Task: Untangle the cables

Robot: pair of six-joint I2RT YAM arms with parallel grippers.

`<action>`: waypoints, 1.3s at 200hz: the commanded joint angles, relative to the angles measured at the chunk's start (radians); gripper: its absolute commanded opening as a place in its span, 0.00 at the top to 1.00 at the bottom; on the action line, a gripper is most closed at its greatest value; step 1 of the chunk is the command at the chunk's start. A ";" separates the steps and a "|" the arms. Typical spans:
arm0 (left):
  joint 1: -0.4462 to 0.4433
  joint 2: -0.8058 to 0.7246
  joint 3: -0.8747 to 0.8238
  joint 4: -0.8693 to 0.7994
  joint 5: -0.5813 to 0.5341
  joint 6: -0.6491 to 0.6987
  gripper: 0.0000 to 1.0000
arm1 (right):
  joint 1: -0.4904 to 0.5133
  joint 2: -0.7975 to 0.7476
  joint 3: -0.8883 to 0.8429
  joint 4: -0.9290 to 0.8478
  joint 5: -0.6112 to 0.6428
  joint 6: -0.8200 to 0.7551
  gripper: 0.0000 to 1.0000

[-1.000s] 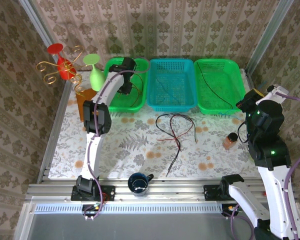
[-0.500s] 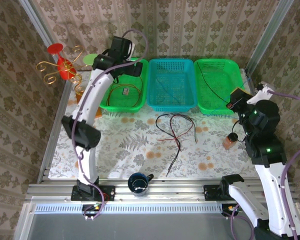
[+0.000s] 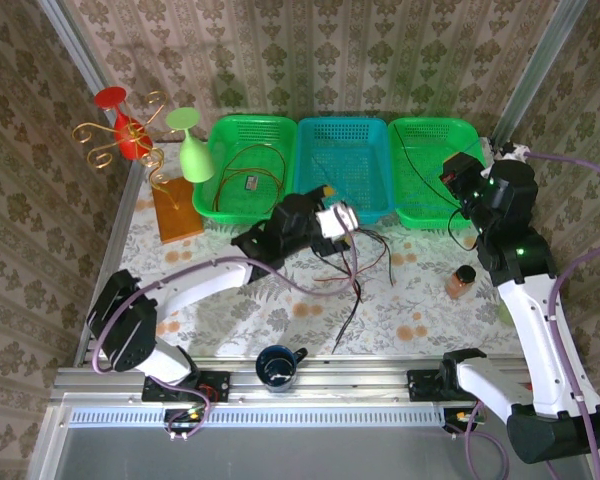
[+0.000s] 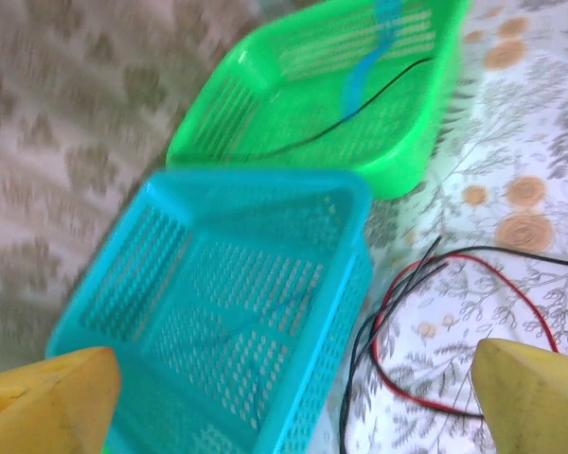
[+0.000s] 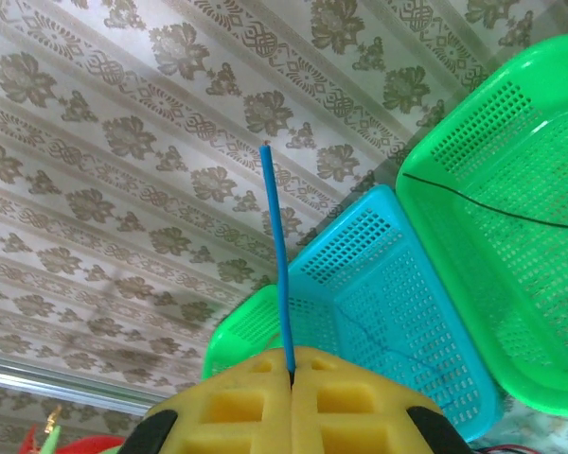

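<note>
Left gripper point(image 3: 337, 216), fingers spread wide, over the black and red cables point(image 3: 352, 272) tangled mid-table just before the teal basket point(image 3: 344, 122); right gripper point(image 5: 292, 371) pinched on a blue cable point(image 5: 276, 255): a closure catching several strands together would probably tighten the tangle.

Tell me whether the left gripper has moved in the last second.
Yes. The left gripper has swung from the left green basket, nearer and rightward, and now hangs over the loose cables before the blue basket.
</note>
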 commanded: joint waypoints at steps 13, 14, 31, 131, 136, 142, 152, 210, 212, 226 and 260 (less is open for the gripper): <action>-0.094 0.065 -0.009 0.415 0.018 0.340 0.07 | 0.014 -0.003 0.036 -0.018 0.000 0.101 1.00; -0.096 0.068 -0.009 0.419 0.016 0.347 0.07 | 0.014 -0.003 0.036 -0.018 0.000 0.102 1.00; -0.138 0.133 0.014 0.489 -0.032 0.461 0.10 | 0.019 -0.012 0.034 -0.020 0.000 0.119 1.00; -0.223 0.332 0.232 0.544 -0.037 0.560 0.32 | 0.032 -0.063 0.012 -0.041 -0.004 0.136 1.00; -0.227 0.338 0.241 0.544 -0.037 0.565 0.33 | 0.032 -0.062 0.012 -0.040 -0.005 0.137 1.00; -0.233 0.345 0.249 0.549 -0.042 0.574 0.34 | 0.032 -0.064 0.011 -0.039 -0.008 0.138 1.00; -0.242 0.358 0.264 0.556 -0.058 0.579 0.35 | 0.033 -0.064 0.010 -0.042 -0.009 0.137 1.00; -0.243 0.450 0.358 0.565 -0.103 0.543 0.62 | 0.033 -0.081 0.012 -0.044 -0.010 0.135 1.00; -0.243 0.452 0.360 0.565 -0.105 0.544 0.64 | 0.033 -0.082 0.012 -0.045 -0.009 0.133 1.00; -0.244 0.457 0.357 0.568 -0.124 0.535 0.79 | 0.032 -0.085 0.018 -0.045 0.003 0.120 1.00; -0.264 0.421 0.250 0.580 -0.172 0.538 0.99 | 0.029 -0.049 0.079 -0.027 0.024 0.074 1.00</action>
